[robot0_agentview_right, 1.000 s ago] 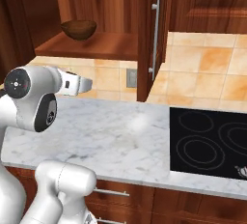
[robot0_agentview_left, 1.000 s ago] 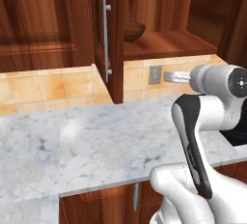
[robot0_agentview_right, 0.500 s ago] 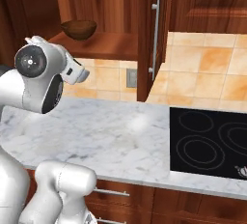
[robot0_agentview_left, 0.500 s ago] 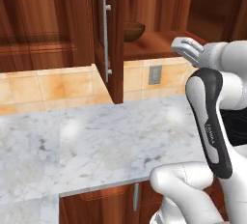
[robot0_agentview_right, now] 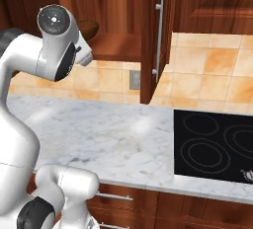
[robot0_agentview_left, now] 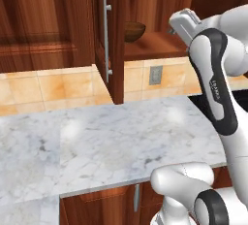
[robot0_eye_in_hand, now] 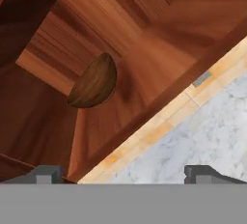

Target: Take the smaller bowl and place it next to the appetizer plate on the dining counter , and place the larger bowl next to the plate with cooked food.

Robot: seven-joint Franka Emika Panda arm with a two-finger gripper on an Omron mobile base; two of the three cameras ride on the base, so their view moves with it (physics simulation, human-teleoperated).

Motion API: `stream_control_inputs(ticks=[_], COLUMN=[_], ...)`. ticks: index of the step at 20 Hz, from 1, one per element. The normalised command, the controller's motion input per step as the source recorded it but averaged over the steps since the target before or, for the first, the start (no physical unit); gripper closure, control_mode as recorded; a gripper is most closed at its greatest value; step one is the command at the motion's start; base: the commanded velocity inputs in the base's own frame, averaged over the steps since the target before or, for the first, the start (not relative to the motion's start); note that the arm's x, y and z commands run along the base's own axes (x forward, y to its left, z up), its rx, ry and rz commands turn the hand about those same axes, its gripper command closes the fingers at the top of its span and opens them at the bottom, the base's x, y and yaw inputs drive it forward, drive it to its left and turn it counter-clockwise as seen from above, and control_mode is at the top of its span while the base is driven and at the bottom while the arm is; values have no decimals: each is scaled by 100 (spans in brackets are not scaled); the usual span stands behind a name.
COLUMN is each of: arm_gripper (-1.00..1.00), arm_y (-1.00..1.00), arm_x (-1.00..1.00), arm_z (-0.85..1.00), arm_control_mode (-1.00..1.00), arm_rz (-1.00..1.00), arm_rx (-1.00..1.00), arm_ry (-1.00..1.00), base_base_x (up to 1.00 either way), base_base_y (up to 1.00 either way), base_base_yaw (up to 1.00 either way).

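The smaller bowl point(robot0_agentview_left: 134, 31), plain dark brown, sits on the shelf of an open wooden wall cabinet; the arm partly covers the bowl point(robot0_agentview_right: 89, 27) in the right base view. In the hand view the bowl point(robot0_eye_in_hand: 95, 82) lies tilted, ahead of the fingers and apart from them. My gripper point(robot0_agentview_left: 175, 25) is raised to shelf height just right of the bowl. Its two dark fingertips point(robot0_eye_in_hand: 46, 174) stand wide apart, so the gripper point(robot0_eye_in_hand: 123, 174) is open with nothing between them. The larger bowl, both plates and the dining counter are out of view.
The cabinet's open door with a steel handle point(robot0_agentview_left: 106, 42) stands left of the bowl. Below runs a marble wall counter point(robot0_agentview_left: 97, 141) with an orange tiled backsplash and an outlet point(robot0_agentview_left: 155, 75). A black cooktop point(robot0_agentview_right: 217, 144) is set into the counter at the right.
The arm has lifted the hand from just above the counter up to shelf height, towards the brown bowl. The fingers have stayed open.
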Motion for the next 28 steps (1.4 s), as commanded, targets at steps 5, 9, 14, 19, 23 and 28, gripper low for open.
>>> stream_control_inputs(ticks=[5, 9, 14, 19, 23, 28], arm_gripper=[-100, -100, -100, -100, -100, -100], arm_y=[24, 18, 21, 9, 1, 9], arm_x=[52, 69, 70, 70, 73, 73], arm_z=[0, -17, -14, -9, -8, -3], arm_control_mode=[-100, -100, -100, -100, -100, -100], arm_rz=[0, 0, 0, 0, 0, 0], arm_rx=[0, 0, 0, -2, -1, 0], arm_ry=[0, 3, 3, 2, 6, 7], base_base_x=[0, 0, 0, 0, 0, 0], base_base_y=[0, 0, 0, 0, 0, 0], base_base_yaw=[0, 0, 0, 0, 0, 0])
